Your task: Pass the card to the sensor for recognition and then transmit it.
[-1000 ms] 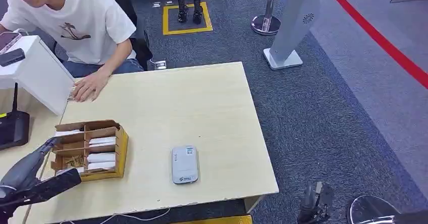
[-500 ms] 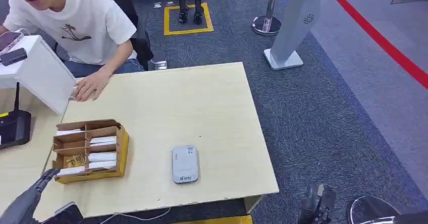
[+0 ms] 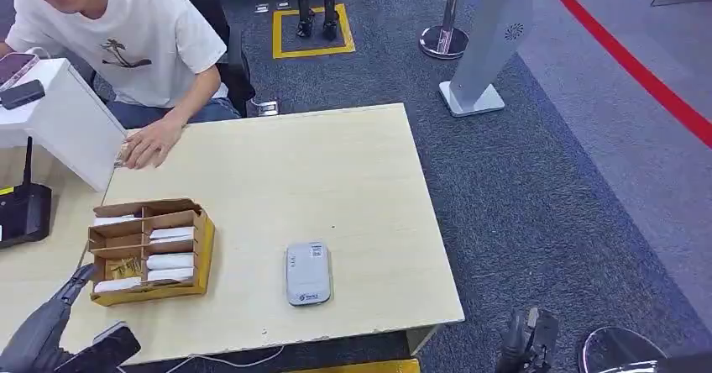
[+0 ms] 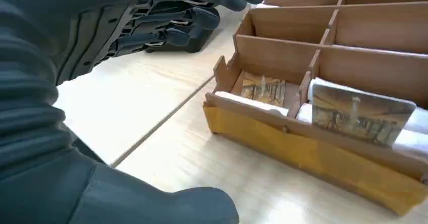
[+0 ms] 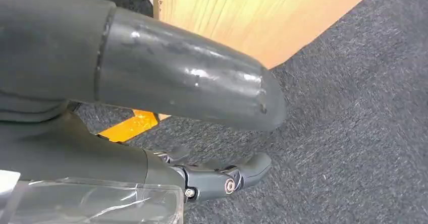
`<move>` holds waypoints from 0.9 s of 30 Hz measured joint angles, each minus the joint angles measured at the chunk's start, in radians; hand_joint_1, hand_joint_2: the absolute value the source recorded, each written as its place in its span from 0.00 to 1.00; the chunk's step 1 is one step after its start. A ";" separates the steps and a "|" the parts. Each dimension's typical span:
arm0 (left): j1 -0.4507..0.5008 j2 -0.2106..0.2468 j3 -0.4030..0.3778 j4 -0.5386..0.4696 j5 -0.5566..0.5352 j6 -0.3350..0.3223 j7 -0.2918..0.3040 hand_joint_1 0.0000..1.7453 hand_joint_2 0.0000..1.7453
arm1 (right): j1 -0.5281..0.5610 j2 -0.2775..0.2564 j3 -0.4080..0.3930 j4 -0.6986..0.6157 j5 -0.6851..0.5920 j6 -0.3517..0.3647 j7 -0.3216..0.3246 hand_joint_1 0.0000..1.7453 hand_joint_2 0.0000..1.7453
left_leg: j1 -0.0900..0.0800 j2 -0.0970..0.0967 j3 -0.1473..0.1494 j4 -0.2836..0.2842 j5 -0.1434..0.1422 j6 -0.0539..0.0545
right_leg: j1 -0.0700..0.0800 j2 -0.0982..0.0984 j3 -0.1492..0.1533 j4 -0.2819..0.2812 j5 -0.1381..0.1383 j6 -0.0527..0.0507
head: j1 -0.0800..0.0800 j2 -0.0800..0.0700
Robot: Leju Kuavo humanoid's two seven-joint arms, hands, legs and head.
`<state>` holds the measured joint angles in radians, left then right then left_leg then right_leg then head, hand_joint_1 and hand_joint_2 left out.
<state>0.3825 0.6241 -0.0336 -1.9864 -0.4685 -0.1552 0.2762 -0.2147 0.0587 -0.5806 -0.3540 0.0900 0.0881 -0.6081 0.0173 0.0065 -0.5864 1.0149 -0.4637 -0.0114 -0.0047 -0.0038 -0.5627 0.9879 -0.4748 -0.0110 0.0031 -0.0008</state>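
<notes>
Left hand hovers with fingers spread, holding nothing, at about 8 o'clock of the cardboard card box on the wooden table. A printed card stands upright in a near compartment. The grey sensor lies at the box's 3 o'clock. Right hand hangs off the table corner, empty, fingers apart

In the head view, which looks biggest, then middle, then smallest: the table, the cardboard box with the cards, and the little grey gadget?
1. The table looks biggest by far.
2. The cardboard box comes next.
3. The grey gadget looks smallest.
Box and gadget sit about equally far from the camera, so that order is fair.
</notes>
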 joint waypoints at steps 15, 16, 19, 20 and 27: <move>-0.118 -0.003 0.000 0.109 -0.008 -0.070 -0.020 0.00 1.00 | -0.004 0.000 0.017 0.002 0.002 -0.002 0.008 0.00 0.00 | 0.000 0.000 0.000 0.000 0.000 0.000 | 0.000 0.000 0.000 0.000 0.000 0.000 | 0.000 0.000; -0.125 -0.001 0.000 0.114 -0.004 -0.079 -0.020 0.00 1.00 | -0.004 0.000 0.017 0.002 0.002 -0.002 0.008 0.00 0.00 | 0.000 0.000 0.000 0.000 0.000 0.000 | 0.000 0.000 0.000 0.000 0.000 0.000 | 0.000 0.000; -0.146 0.013 0.000 0.134 0.011 -0.104 -0.019 0.00 1.00 | -0.005 0.000 0.021 0.002 0.004 -0.002 0.009 0.00 0.00 | 0.000 0.000 0.000 0.000 0.000 0.000 | 0.000 0.000 0.000 0.000 0.000 0.000 | 0.000 0.000; -0.154 0.017 0.000 0.140 0.013 -0.109 -0.019 0.00 1.00 | -0.005 0.000 0.023 0.002 0.004 -0.002 0.009 0.00 0.00 | 0.000 0.000 0.000 0.000 0.000 0.000 | 0.000 0.000 0.000 0.000 0.000 0.000 | 0.000 0.000; -0.200 0.033 -0.001 0.178 0.021 -0.128 -0.019 0.00 1.00 | -0.007 0.000 0.032 0.002 0.006 -0.002 0.011 0.00 0.00 | 0.000 0.000 0.000 0.000 0.000 0.000 | 0.000 0.000 0.000 0.000 0.000 0.000 | 0.000 0.000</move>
<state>0.1825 0.6569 -0.0343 -1.8082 -0.4475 -0.2831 0.2575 -0.2217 0.0587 -0.5486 -0.3521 0.0958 0.0862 -0.5970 0.0174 0.0063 -0.5863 1.0150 -0.4635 -0.0117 -0.0046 -0.0038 -0.5628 0.9880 -0.4745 -0.0114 0.0034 -0.0008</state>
